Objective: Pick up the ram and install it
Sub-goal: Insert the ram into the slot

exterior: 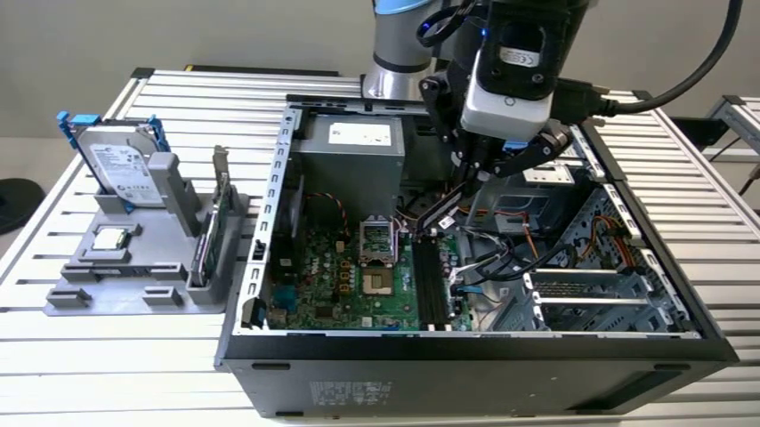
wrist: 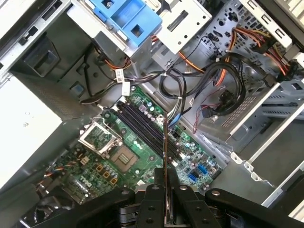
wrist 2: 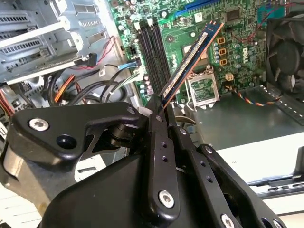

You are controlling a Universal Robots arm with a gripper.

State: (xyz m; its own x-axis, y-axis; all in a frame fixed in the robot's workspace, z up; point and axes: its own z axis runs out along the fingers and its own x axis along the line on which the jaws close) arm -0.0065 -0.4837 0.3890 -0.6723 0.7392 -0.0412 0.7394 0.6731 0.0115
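Clenched on the ram with the gripper; held by one end, jutting forward, tilted above the motherboard's memory slots.

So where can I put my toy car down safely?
The slatted table is bare nearer the camera than the grey holder, left of the computer case in the exterior view. Inside the case it's crowded: cables, and the gripper holding the ram.

Looks like a robotics lab bench to me: slotted aluminium table, a robot arm over an opened-up PC case, and a grey parts fixture beside it.
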